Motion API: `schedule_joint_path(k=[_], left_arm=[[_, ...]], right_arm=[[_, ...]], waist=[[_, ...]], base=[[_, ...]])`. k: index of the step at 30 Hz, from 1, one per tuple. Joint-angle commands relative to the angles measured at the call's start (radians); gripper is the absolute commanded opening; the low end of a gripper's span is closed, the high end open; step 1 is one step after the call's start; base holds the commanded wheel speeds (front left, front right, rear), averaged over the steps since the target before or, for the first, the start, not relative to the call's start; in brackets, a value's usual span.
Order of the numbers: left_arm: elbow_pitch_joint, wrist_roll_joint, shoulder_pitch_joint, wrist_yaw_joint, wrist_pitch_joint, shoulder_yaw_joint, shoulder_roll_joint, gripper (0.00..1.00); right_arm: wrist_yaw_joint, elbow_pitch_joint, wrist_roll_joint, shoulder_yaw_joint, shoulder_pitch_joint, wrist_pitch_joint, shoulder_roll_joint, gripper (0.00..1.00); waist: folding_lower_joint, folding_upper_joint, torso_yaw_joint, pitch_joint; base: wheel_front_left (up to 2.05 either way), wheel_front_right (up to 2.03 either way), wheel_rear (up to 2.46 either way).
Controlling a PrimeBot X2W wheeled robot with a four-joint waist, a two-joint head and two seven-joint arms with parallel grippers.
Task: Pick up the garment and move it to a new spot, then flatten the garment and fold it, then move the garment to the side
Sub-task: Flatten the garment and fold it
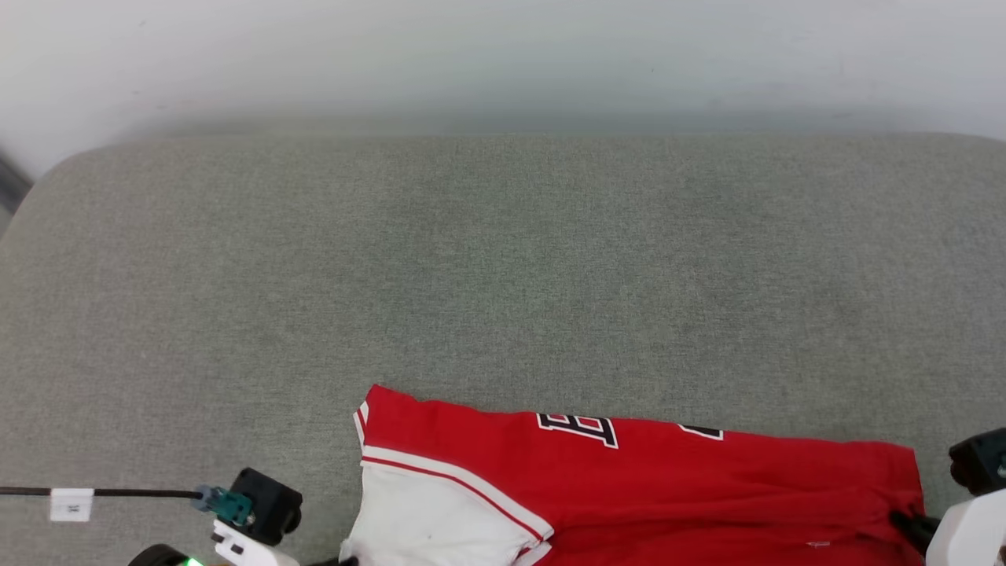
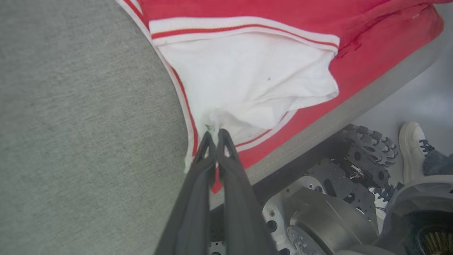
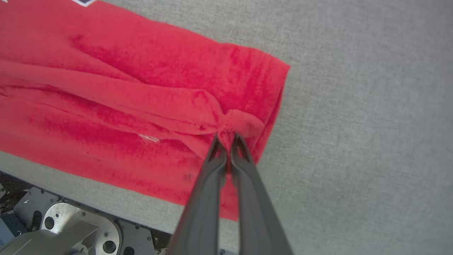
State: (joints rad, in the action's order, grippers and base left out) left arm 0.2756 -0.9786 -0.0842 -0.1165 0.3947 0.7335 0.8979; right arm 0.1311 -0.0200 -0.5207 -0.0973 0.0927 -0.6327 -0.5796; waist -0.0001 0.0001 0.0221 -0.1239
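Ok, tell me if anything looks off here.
The red jersey lies rumpled at the grey padded top's near edge. The fabric puckers where the right fingers pinch it, and the white sleeve crumples at the left fingers.

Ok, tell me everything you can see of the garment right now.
The garment is a red jersey-style shirt of soft, creased knit, with a white sleeve, red-white striped trim and black, white-outlined lettering. It lies along the near edge of the grey padded surface. The left claw is shut on the sleeve's edge; the right claw is shut on a bunched red fold at the opposite end.
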Motion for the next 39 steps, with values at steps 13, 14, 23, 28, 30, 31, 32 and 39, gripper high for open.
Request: schedule_joint_path(k=[13, 14, 23, 28, 30, 31, 32, 39], left_arm=[[-0.165, 0.081, -0.031, 0.052, 0.034, 0.105, -0.086, 0.07], [-0.177, 0.085, -0.035, 0.053, 0.032, 0.109, -0.094, 0.23], [-0.224, 0.107, -0.040, 0.048, -0.056, 0.092, -0.137, 1.00], [-0.181, 0.089, -0.029, 0.025, -0.195, 0.013, -0.153, 1.00], [-0.165, 0.104, -0.037, 0.011, -0.260, -0.025, -0.150, 1.00], [-0.158, 0.111, -0.038, 0.002, -0.292, -0.041, -0.152, 1.00], [-0.150, 0.115, -0.034, -0.006, -0.323, -0.056, -0.156, 1.00], [-0.164, 0.184, -0.004, -0.056, -0.568, -0.142, -0.183, 1.00]], right_arm=[[-0.001, 0.067, 0.030, -0.160, -0.021, 0.109, -0.123, 0.00], [-0.001, 0.073, 0.033, -0.169, -0.026, 0.121, -0.125, 0.23], [-0.001, 0.069, -0.034, -0.165, -0.044, 0.169, -0.095, 1.00], [-0.001, -0.008, -0.077, -0.081, -0.018, 0.102, -0.100, 1.00], [-0.001, -0.045, -0.073, -0.040, -0.007, 0.065, -0.106, 1.00], [-0.001, -0.060, -0.073, -0.013, -0.001, 0.049, -0.097, 1.00], [-0.001, -0.075, -0.075, 0.015, 0.007, 0.032, -0.082, 1.00], [-0.001, -0.119, -0.017, 0.230, 0.051, -0.090, 0.102, 1.00]], waist=[[0.0001, -0.0001, -0.012, -0.016], [0.0001, -0.0001, -0.013, -0.015], [0.0001, -0.0001, -0.021, 0.044], [0.0001, -0.0001, -0.022, 0.090], [0.0001, -0.0001, -0.021, 0.102], [0.0001, -0.0001, -0.020, 0.109], [0.0001, -0.0001, -0.020, 0.112], [0.0001, -0.0001, -0.010, 0.110]], base=[[0.00, 0.00, 0.00], [0.00, 0.00, 0.00], [0.00, 0.00, 0.00], [0.00, 0.00, 0.00], [0.00, 0.00, 0.00], [0.00, 0.00, 0.00], [0.00, 0.00, 0.00], [0.00, 0.00, 0.00]])
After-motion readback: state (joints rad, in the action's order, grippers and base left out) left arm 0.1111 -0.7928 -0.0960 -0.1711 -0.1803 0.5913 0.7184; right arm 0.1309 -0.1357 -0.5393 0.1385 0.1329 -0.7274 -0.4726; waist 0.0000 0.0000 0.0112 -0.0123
